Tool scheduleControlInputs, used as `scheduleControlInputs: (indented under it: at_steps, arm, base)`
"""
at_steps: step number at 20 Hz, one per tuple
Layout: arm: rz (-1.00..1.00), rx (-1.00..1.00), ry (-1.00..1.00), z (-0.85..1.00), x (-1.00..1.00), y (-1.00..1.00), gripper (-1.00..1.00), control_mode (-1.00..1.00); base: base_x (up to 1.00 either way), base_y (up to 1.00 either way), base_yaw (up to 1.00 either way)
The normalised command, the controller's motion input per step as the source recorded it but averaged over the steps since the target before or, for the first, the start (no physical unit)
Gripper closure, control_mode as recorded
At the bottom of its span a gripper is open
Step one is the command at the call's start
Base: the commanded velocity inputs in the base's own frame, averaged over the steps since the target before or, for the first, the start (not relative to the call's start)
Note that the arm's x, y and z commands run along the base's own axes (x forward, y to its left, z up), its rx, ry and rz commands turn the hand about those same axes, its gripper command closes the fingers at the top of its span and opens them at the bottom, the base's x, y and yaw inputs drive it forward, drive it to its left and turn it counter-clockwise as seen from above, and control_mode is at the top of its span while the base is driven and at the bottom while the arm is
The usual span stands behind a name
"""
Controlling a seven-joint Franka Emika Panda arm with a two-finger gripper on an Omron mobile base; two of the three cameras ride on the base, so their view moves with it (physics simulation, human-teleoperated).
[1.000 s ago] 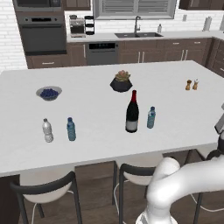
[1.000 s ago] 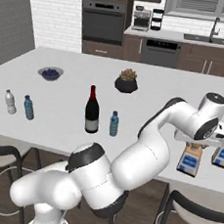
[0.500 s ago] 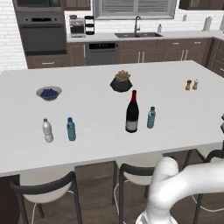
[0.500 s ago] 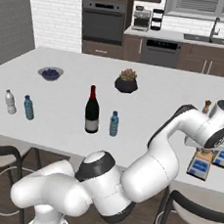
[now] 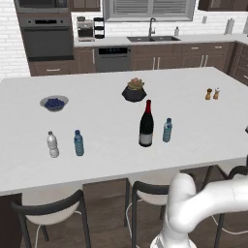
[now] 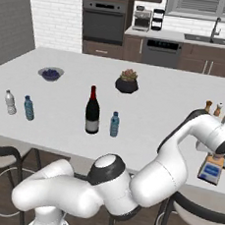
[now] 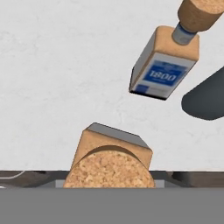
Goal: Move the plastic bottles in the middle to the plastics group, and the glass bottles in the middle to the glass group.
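Across the bench's middle: wine bottle [image 5: 146, 125] upright, red top, pale label; pale water bottle [image 5: 167, 130] upright just to its right, apart from it
Bench [image 5: 106, 162]: long white island top; stools tucked under the near edge; kitchen cabinets and oven behind
Left part of bench: whitish bottle [image 5: 52, 144] and blue bottle [image 5: 78, 143] upright side by side, near each other, not touching; well apart from the wine bottle
Far side of bench: bowl [image 5: 54, 102] with dark berries at the left; plant pot [image 5: 134, 91] behind the wine bottle; two shakers [image 5: 212, 93] close together toward the right
Right end of bench: arm bends down there in the right base view; pincer [image 6: 218, 156] points downward over a square bottle [image 6: 210, 171] with a blue-white label, close to the near edge
Hand view: that square bottle's tan cork top [image 7: 111, 168] sits right under the camera, its tan shoulders showing around it; the cork hides the finger tips
Second square bottle [image 7: 166, 65]: stands beyond the first, apart from it, tan neck, blue label reading 1800; dark grey shape beside it in the hand view
Pincer state: jaws hidden behind the cork, so I cannot tell how wide they stand, nor whether they have hold of the square bottle
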Motion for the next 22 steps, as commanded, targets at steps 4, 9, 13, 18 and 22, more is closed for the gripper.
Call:
scheduleControlInputs:
  at_steps: [4, 9, 13, 18, 22]
  arm:
    - [0.0, 0.0, 0.0, -0.02, 0.11, -0.24, 1.0, -1.0]
    - [0.0, 0.0, 0.0, -0.02, 0.17, -0.11, 1.0, -1.0]
    - [0.04, 0.0, 0.0, 0.0, 0.08, -0.22, 1.0, -1.0]
    - [0.01, 0.0, 0.0, 0.0, -0.02, -0.07, 1.0, -1.0]
    - [0.01, 0.0, 0.0, -0.18, -0.01, 0.02, 1.0, -1.0]
  base:
    - [0.0, 0.0, 0.0]
    - [0.0, 0.0, 0.0]
    - [0.0, 0.0, 0.0]
    - [0.0, 0.0, 0.0]
    - [0.0, 0.0, 0.0]
